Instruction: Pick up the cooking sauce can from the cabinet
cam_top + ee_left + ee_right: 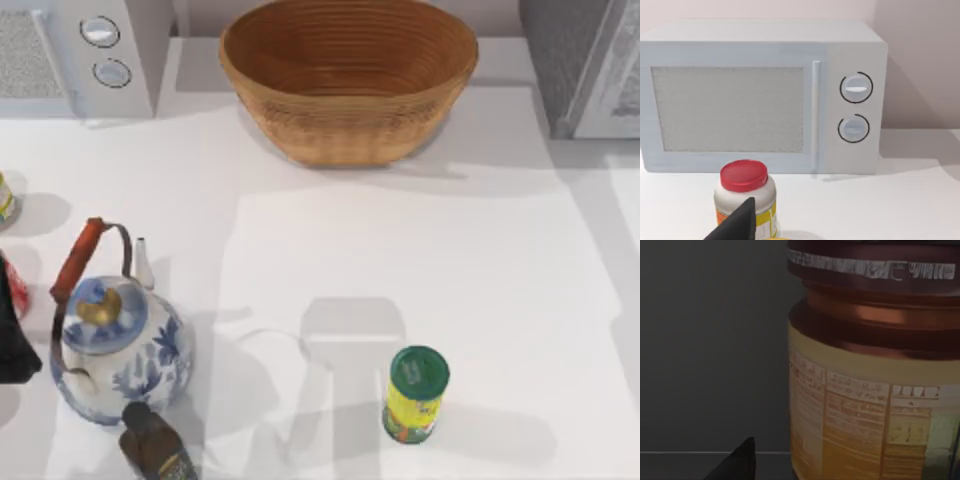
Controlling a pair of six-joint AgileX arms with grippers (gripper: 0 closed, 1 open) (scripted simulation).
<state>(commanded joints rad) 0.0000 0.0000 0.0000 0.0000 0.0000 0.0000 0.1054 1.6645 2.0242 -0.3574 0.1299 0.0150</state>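
The cooking sauce can (865, 390) stands very close in the right wrist view, with a dark maroon lid and a yellowish printed label, in the dim inside of the cabinet (710, 340). My right gripper (847, 462) is open right at the can; one dark fingertip (740, 462) shows beside the can's side, apart from it. From above, the grey speckled cabinet (565, 60) sits at the table's far right corner, its pale door (620, 80) swung out. My left gripper (12, 340) is parked at the left edge, open with nothing in it.
A woven basket (348, 75) stands at the back centre and a white microwave (80, 55) at the back left. A blue-and-white kettle (120, 340), a dark brown bottle (155, 450) and a green-lidded yellow can (415, 393) stand near the front. A red-lidded jar (745, 195) sits before the left gripper.
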